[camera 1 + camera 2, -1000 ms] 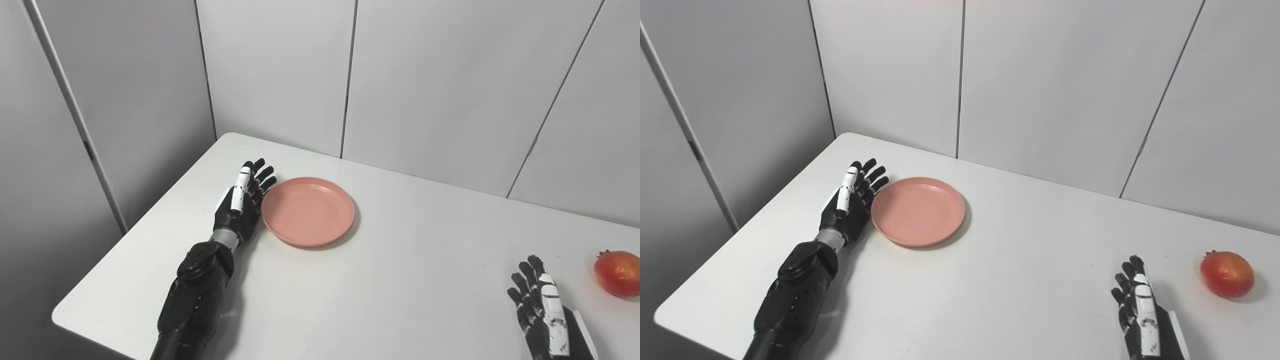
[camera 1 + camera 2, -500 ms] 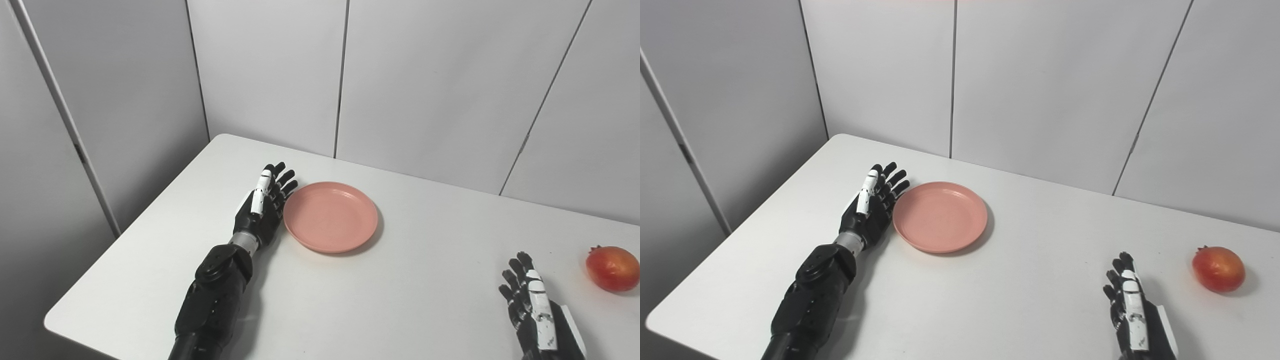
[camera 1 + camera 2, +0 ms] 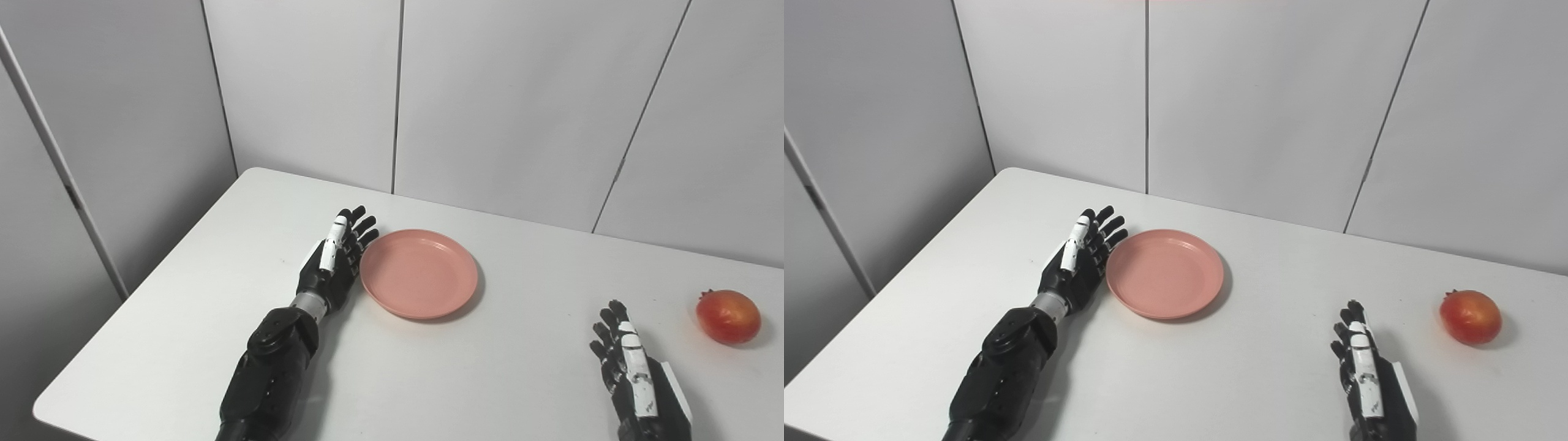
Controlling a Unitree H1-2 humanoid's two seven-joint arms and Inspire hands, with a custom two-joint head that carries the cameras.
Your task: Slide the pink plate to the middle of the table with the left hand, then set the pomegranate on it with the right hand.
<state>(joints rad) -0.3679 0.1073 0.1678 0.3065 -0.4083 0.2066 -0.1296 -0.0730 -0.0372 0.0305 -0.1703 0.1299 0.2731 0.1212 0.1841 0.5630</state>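
White table [image 3: 184,318]: open left hand [image 3: 334,263] touches pink plate [image 3: 419,274]; right hand [image 3: 634,373] open, empty.

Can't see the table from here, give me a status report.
Left hand open, against pink plate. Right hand open, idle. Pomegranate untouched. Path clear.

We see a round pink plate [image 3: 419,273] lying flat and empty on the white tabletop [image 3: 490,367], left of its middle. A red-orange pomegranate [image 3: 728,316] (its small crown pointing up and left) rests well apart from the plate, near the tabletop's right edge.
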